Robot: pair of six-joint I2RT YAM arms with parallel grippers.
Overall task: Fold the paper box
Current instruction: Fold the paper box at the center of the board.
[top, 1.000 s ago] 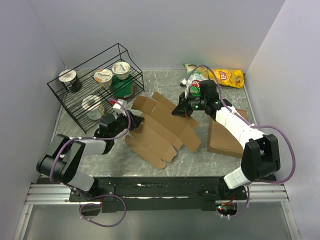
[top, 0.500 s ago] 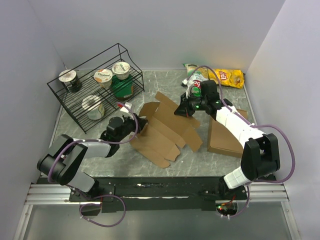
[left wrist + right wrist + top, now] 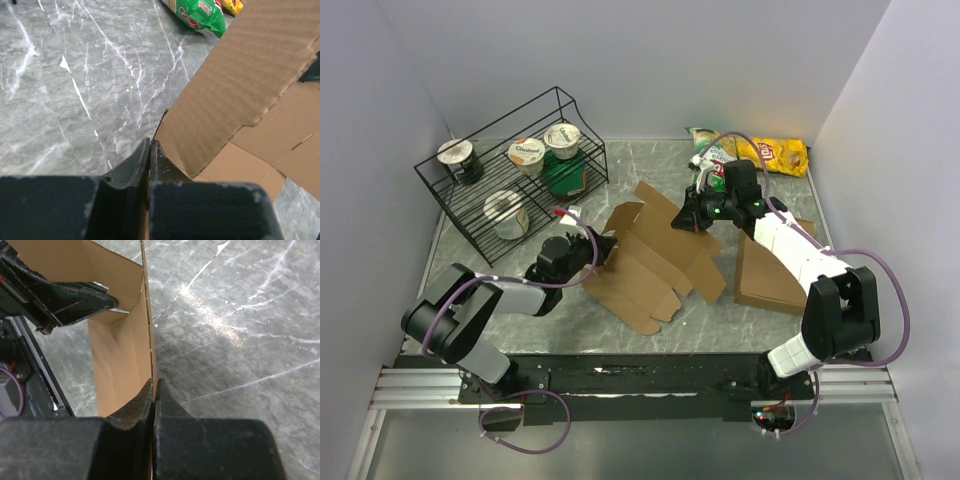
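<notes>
I see the paper box [image 3: 655, 262] lying half open in the middle of the table [image 3: 650, 160], between my two arms. My left gripper [image 3: 604, 246] is pinched tight on the box's left edge. In the left wrist view its two fingers [image 3: 132, 167] sit close together, with the thin brown flap going in between them. My right gripper [image 3: 686, 219] is pinched tight on the far right edge of the box. The right wrist view shows that edge standing up straight between its fingers [image 3: 172, 407]. Both held flaps are lifted off the table. The near corner of the box lies flat.

There is bare table in front of the box, toward the arm bases. There is more bare table behind it, up to the back wall.

On the left, a black wire rack [image 3: 480, 215] stands near my left arm, with cups [image 3: 526, 152] on its shelves. Its near corner is close to the left gripper, so there is little room that way.

On the right, a plain flat cardboard slab [image 3: 770, 272] lies just beside the box's right edge, partly under my right arm.

A green bag [image 3: 708, 150] lies close behind the right gripper. A yellow chip bag [image 3: 782, 156] lies next to it by the back wall. The side walls are near both arms.
</notes>
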